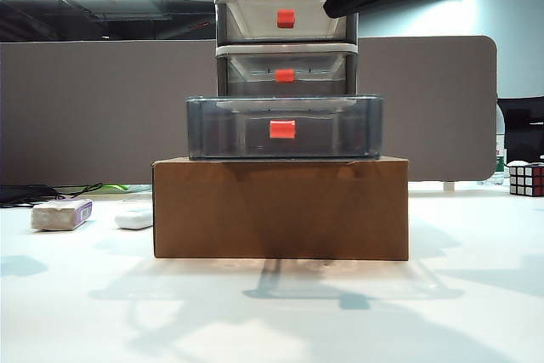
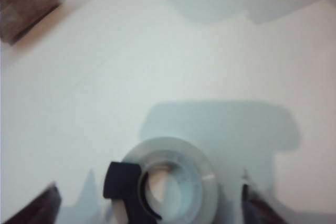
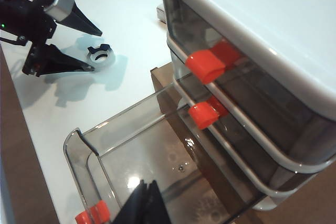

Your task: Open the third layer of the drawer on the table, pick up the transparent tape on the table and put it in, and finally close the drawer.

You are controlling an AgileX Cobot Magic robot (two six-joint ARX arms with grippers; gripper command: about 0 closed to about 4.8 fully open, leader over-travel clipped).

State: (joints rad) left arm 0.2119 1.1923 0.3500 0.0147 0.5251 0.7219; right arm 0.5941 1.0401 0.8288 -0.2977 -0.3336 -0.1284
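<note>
The drawer (image 1: 286, 40) stands on a brown cardboard box. Its third layer (image 1: 229, 129) is pulled out, and its smoky tray (image 3: 131, 140) shows nothing inside. The transparent tape (image 2: 176, 179), a clear roll with a black tab, lies flat on the table (image 1: 272, 312). My left gripper (image 2: 147, 208) is open, one finger on each side of the roll and neither touching it. From the right wrist view, the left gripper (image 3: 96, 50) sits low over the tape (image 3: 100, 56). My right gripper (image 3: 144, 184) is shut on nothing, above the open tray beside its red-orange handle (image 3: 92, 215).
The cardboard box (image 1: 280, 207) fills the middle of the table. A brown wrapped packet (image 1: 61, 214) and a small white object (image 1: 134, 217) lie to its left. A Rubik's cube (image 1: 527, 179) sits at the far right. A grey partition runs behind.
</note>
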